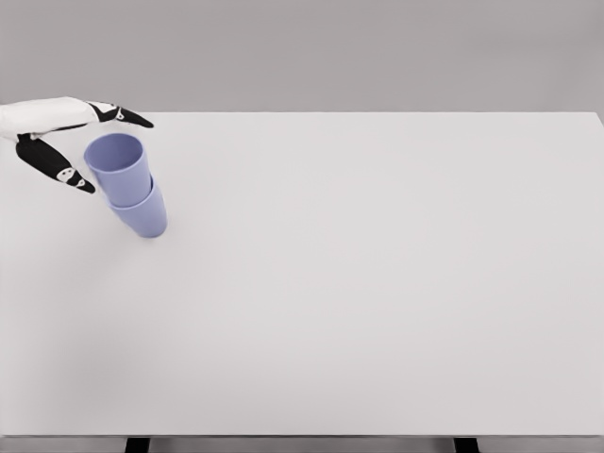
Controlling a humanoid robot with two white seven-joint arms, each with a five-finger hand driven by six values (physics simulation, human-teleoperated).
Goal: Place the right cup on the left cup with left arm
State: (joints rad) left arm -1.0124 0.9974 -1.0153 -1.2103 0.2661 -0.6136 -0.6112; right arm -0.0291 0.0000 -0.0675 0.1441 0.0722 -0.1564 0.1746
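Near the table's (377,311) far left corner, the upper cup (117,167) sits nested in the lower cup (142,215), both unmarked and tilted left, while the left hand (68,132) hangs just beside them with fingers spread and released, wide bare tabletop lying to the right.

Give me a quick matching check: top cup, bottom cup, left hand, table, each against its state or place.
Things:
1. top cup
2. bottom cup
3. left hand
4. table

States:
A. white, bearing the stack
B. open, just left of the stack
C. nested in the other, tilted
D. standing on the table, holding the other

Pairs: 1-C, 2-D, 3-B, 4-A
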